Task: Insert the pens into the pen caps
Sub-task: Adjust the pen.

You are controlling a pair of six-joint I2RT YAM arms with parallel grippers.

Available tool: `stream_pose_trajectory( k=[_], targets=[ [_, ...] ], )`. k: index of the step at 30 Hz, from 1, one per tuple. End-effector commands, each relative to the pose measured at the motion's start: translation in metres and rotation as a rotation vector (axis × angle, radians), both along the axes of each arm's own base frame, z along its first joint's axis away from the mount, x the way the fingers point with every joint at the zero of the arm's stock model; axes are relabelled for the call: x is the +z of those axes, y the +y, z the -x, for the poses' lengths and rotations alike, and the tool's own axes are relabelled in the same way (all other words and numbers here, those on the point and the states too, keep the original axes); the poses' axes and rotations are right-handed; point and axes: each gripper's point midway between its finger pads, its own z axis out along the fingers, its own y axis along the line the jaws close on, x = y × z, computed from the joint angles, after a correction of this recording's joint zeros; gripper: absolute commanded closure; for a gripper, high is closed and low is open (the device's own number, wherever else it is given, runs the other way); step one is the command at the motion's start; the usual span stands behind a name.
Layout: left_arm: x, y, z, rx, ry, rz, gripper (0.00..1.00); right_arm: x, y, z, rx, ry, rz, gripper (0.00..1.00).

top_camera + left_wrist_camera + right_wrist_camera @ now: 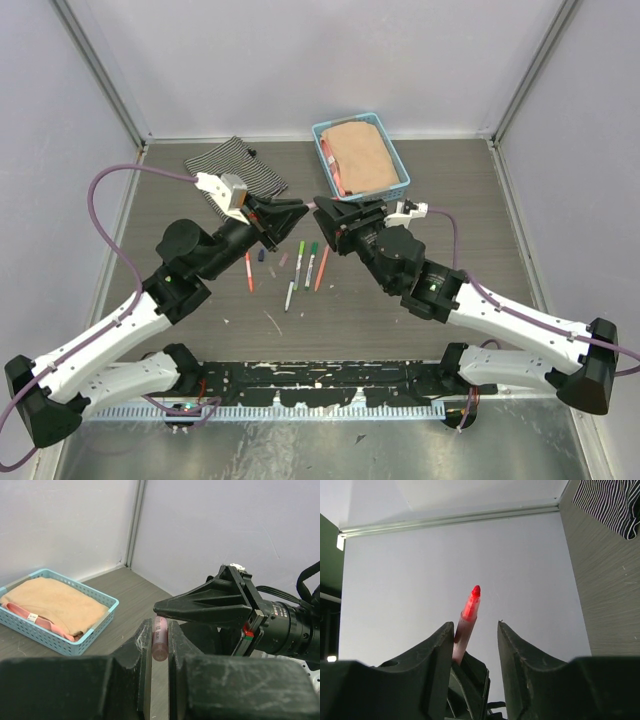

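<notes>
My left gripper is shut on a pink pen, which it holds in the air over the middle of the table. In the right wrist view that pen ends in a bare red tip pointing up, and it stands between the fingers of my right gripper, close to the left finger. That gripper is open and I see no cap in it. From above, the left gripper and right gripper meet nose to nose. Several more pens lie on the table below, with a dark blue cap and a pink cap beside them.
A light blue basket holding a tan cloth stands at the back, right of centre. A striped black-and-white cloth lies at the back left. White walls close in the table on three sides.
</notes>
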Motion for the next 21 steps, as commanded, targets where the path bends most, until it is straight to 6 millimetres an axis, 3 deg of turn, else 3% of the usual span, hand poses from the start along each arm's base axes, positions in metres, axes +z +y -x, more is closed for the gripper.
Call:
stream_pose_trajectory(
  k=[1, 6, 10, 11, 14, 16, 18, 21],
  targets=[
    [0.013, 0.003, 0.006, -0.017, -0.03, 0.046, 1.0, 0.022, -0.003, 0.0, -0.01, -0.018, -0.11, 0.58],
    [0.01, 0.005, 0.008, -0.013, -0.021, 0.042, 1.0, 0.018, -0.006, -0.002, -0.028, -0.015, -0.121, 0.71],
    [0.007, 0.003, 0.009, -0.023, -0.006, 0.019, 0.98, 0.016, -0.005, -0.003, -0.031, -0.014, -0.119, 0.95],
    [0.006, 0.003, 0.008, -0.024, -0.002, 0.012, 0.94, 0.017, -0.005, -0.003, -0.032, -0.015, -0.117, 0.99],
    [-0.001, 0.004, 0.007, -0.016, 0.031, -0.012, 0.58, 0.015, -0.009, -0.005, -0.055, -0.034, -0.081, 1.0],
    [-0.002, 0.006, 0.011, -0.022, 0.059, -0.043, 0.42, 0.013, -0.014, -0.005, -0.074, -0.062, -0.027, 1.0],
    [-0.003, 0.008, 0.016, -0.035, 0.081, -0.078, 0.36, 0.008, -0.021, -0.007, -0.1, -0.089, 0.082, 1.0],
    [-0.004, 0.016, 0.024, -0.037, 0.11, -0.118, 0.35, 0.006, -0.029, -0.01, -0.123, -0.13, 0.312, 1.0]
  ],
)
